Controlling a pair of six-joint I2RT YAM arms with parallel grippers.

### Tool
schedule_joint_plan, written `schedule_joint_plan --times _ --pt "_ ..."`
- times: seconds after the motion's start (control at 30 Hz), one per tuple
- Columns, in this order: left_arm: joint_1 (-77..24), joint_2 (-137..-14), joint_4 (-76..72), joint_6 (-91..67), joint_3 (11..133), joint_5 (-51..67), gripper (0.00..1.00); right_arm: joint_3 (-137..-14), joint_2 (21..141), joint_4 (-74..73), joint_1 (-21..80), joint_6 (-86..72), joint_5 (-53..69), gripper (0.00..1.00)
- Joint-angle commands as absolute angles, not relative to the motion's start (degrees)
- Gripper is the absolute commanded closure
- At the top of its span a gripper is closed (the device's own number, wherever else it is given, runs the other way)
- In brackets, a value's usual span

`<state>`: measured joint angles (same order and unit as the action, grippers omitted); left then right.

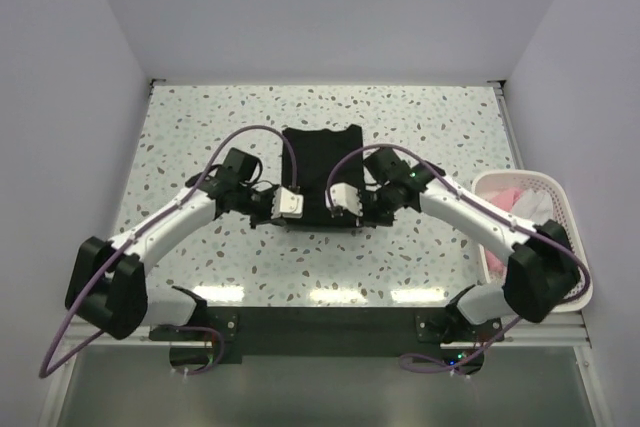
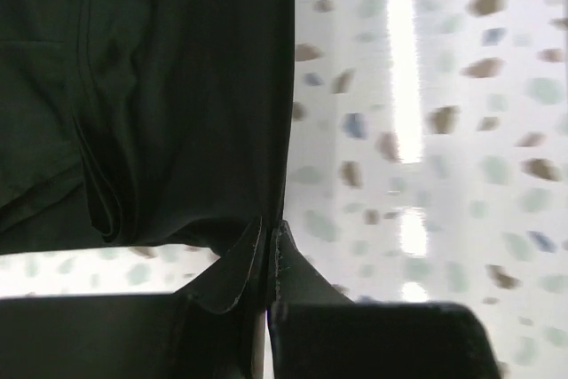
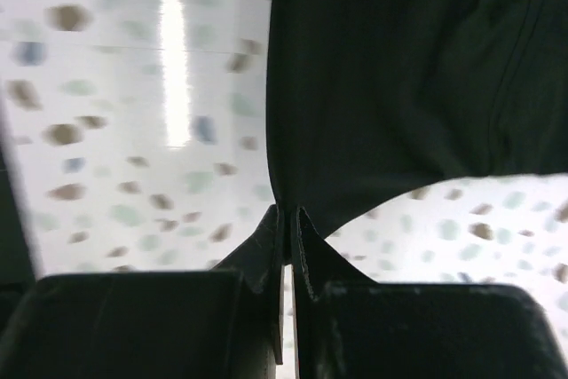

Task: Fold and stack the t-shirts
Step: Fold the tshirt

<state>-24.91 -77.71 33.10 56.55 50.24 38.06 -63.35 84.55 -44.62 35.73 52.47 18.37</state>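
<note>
The black t-shirt (image 1: 320,159) lies near the middle of the speckled table (image 1: 190,127) with its near hem lifted, already narrowed into a rough rectangle, with its long axis running from 12 to 6 o'clock. Judging from this, the side folds are done and the shirt awaits a fold along its length. That would explain why both arms meet at its near hem.

The left gripper (image 1: 291,204) sits at the shirt's 7 o'clock corner and the right gripper (image 1: 344,201) at its 5 o'clock corner. Taking both corners at once should let the hem rise evenly and travel toward 12 o'clock without twisting.

In the left wrist view, the left gripper (image 2: 268,241) has its jaws pressed together, with a thin lip of the black t-shirt (image 2: 160,86) pinched between them at the corner. In the right wrist view, the right gripper (image 3: 288,224) is likewise clamped narrow on the edge of the black t-shirt (image 3: 399,68), with cloth running up out of the slit. Only a small bite of fabric shows in each grip, so a corner could slip free as the lift goes on.

At 3 o'clock on the table stands the white basket (image 1: 562,192), holding a pink t-shirt (image 1: 508,192) and a white t-shirt (image 1: 536,209), crumpled and not yet folded.
</note>
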Motion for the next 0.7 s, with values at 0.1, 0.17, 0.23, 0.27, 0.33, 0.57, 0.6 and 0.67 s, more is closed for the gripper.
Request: schedule_joint_plan --times 0.1,0.17,0.23,0.27,0.33,0.57,0.6,0.67 --pt "-27.6 -63.74 50.35 52.49 48.86 47.9 1.0 -63.79 71.46 -58.35 40.61 45.7 24.08 1.0" --pt "-27.51 -63.54 52.29 51.68 52.71 46.68 1.0 -66.34 72.94 -59.94 40.26 46.31 22.95 1.0" --pt "-27.42 -66.43 52.99 51.59 56.23 45.1 1.0 -69.51 74.96 -60.64 38.07 49.65 23.46 1.0" --pt "-27.33 -68.01 53.0 51.59 59.73 44.13 1.0 -70.39 76.1 -60.82 36.93 50.7 24.08 1.0" --pt "-26.98 -73.72 52.74 52.38 62.91 43.6 1.0 -73.03 80.76 -62.13 33.32 54.48 25.31 1.0" --pt "-22.42 -92.86 48.87 54.04 77.68 43.68 1.0 -82.95 93.41 -63.02 25.14 62.13 26.45 1.0" --pt "-21.98 -94.81 48.78 54.75 79.35 43.25 1.0 -84.01 94.91 -63.02 24.09 62.4 26.72 1.0" --pt "-20.48 -100.86 48.25 55.02 84.62 42.98 0.99 -86.3 99.47 -63.02 23.3 63.1 26.89 1.0"
